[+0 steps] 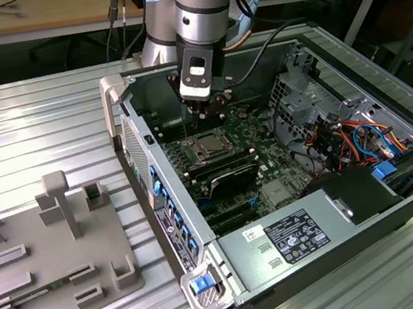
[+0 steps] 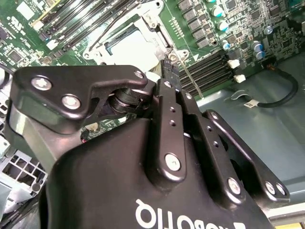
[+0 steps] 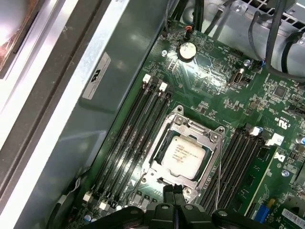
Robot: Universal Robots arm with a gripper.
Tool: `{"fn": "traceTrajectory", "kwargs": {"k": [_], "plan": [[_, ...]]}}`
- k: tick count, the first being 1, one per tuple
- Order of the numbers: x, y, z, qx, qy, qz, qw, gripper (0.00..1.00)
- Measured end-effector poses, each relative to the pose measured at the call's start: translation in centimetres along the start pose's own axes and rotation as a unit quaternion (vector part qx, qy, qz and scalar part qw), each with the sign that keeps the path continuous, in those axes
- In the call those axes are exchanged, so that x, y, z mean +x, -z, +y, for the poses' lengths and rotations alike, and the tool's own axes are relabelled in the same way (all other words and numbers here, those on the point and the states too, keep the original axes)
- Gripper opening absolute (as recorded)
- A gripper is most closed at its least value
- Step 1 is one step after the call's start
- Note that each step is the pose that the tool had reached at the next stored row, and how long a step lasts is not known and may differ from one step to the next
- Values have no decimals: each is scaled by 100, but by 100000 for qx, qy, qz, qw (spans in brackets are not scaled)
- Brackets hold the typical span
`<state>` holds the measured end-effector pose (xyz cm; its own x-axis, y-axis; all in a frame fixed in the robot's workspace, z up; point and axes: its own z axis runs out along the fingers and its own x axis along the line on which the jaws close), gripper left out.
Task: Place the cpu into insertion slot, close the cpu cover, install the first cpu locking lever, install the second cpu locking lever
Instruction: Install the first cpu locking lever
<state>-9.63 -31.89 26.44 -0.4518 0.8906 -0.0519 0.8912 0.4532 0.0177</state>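
Note:
The cpu (image 3: 185,153) lies flat in the insertion slot (image 3: 156,175) on the green board, its silver-grey top showing. The cpu cover (image 3: 198,128) is down around it, framing the chip through its window. A thin wire locking lever (image 3: 219,171) runs along one side of the socket. My gripper (image 3: 174,189) is shut, its black fingertips pressed together just above the socket's edge beside the lever's end (image 2: 187,78). The exterior view has the gripper (image 1: 202,115) hanging straight over the cpu (image 1: 209,146) inside the open case. In the second wrist view the fingertips (image 2: 167,64) sit next to the cpu (image 2: 136,50).
Long black memory slots (image 3: 128,138) flank the socket on both sides. The case's grey wall (image 3: 71,119) stands close by. A power supply (image 1: 284,240) and coloured cables (image 1: 347,139) fill the exterior view's right. A grey fixture plate (image 1: 41,253) lies on the exterior view's left.

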Motion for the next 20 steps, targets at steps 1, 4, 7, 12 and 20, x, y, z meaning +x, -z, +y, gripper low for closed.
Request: {"fn": "traceTrajectory", "kwargs": {"k": [1, 4, 7, 12, 20], "plan": [[0, 0, -1, -4, 13, -1, 100000, 11], [1, 0, -2, -8, 14, -2, 100000, 11], [1, 0, -2, -4, 15, -1, 100000, 11], [13, 1, -27, -10, 135, 1, 100000, 11], [28, -11, -55, -265, 5060, 86, 99871, 11]]}}
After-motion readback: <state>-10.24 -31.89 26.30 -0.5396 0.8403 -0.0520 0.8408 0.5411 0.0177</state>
